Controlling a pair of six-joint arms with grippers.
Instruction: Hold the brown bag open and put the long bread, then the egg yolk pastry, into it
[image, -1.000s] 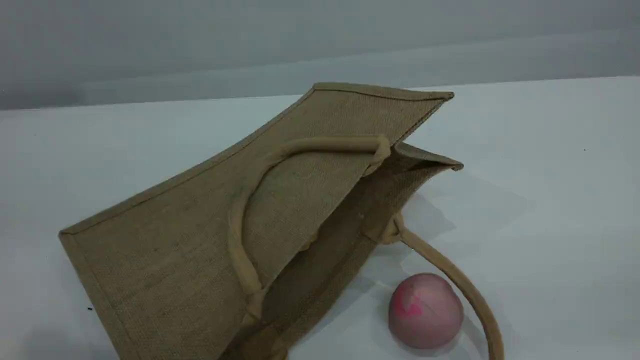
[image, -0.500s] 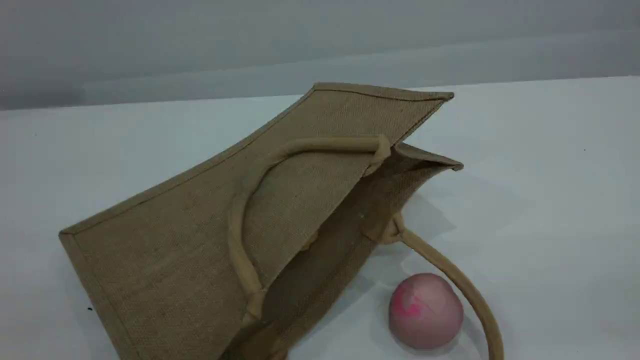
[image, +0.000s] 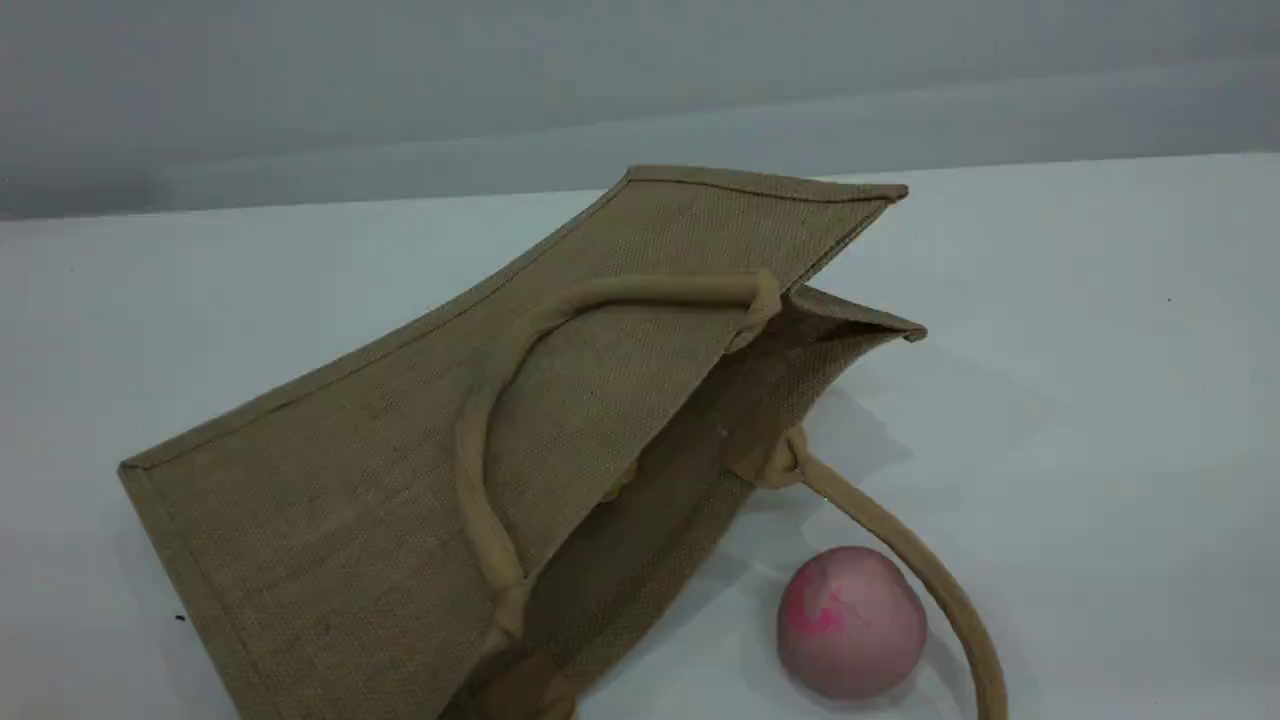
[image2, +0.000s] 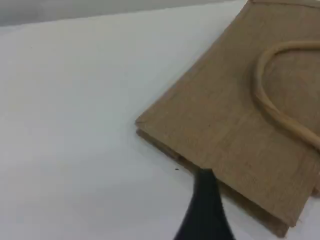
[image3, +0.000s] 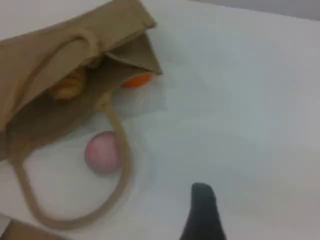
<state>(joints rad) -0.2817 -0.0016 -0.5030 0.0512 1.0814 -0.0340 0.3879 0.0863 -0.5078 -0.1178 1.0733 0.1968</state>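
- The brown bag (image: 420, 470) lies on its side on the white table (image: 1100, 350), its mouth turned toward the right of the scene view and gaping a little.
- One rope handle (image: 520, 340) rests flat across the bag's upper panel; the other handle (image: 900, 550) loops out over the table from the lower edge of the mouth.
- A pink ball (image: 850, 620) sits on the table near the mouth, inside the curve of that lower handle and just beside it.
- In the right wrist view, a ridged yellow-orange shape, likely the long bread (image3: 70, 86), shows inside the bag's mouth, under the top panel.
- An orange thing (image3: 136, 80) peeks out beside the bag's far corner; blur hides what it is.
- The egg yolk pastry cannot be made out in any view.
- The left gripper (image2: 205, 210) hovers by the bag's short side edge, one dark fingertip in sight, holding nothing; its jaws stand wide.
- The right gripper (image3: 202, 212) hangs above bare table, well apart from the bag and the ball, jaws wide and empty.
- Neither arm appears in the scene view.
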